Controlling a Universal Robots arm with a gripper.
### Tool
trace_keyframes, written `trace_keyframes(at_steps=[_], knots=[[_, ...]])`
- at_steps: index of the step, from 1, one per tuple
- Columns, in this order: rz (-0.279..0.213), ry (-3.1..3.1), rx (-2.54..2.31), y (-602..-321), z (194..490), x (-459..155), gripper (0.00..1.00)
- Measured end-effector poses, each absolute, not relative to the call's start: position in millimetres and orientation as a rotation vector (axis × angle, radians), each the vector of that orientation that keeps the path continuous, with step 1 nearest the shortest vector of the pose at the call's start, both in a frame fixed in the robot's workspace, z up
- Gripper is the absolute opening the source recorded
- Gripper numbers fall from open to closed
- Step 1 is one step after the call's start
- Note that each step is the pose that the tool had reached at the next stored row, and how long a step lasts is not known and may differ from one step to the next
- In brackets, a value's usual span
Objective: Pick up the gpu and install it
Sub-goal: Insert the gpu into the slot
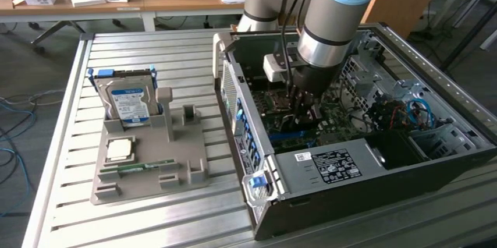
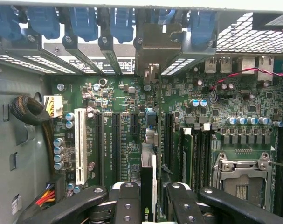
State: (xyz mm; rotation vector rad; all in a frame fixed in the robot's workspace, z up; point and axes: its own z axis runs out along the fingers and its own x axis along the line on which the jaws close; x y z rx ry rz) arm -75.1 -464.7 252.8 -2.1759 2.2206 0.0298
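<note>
The gpu (image 2: 148,179) appears edge-on as a thin dark card, and its silvery end bracket (image 2: 155,46) stands against the case's rear slot openings. My gripper (image 2: 148,198) is shut on the card, with one black finger (image 2: 127,203) on each side. The card stands upright over the black expansion slots of the green motherboard (image 2: 127,135); whether it sits fully in a slot I cannot tell. In the exterior view my gripper (image 1: 301,105) reaches down inside the open computer case (image 1: 326,166), and the arm hides the card there.
A grey holder tray (image 1: 186,169) on the exterior view's left carries a hard drive (image 1: 128,99), a processor chip (image 1: 118,149) and a green memory stick (image 1: 144,166). Inside the case are a white slot (image 2: 80,147), the processor socket (image 2: 244,179) and a sleeved cable bundle (image 2: 29,109).
</note>
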Motion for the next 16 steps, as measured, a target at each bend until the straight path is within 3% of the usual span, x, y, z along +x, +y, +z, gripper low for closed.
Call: trace_keyframes(at_steps=[16], knots=[[0.033,2.228,-2.172,-464.6,252.7,-74.6,0.26]])
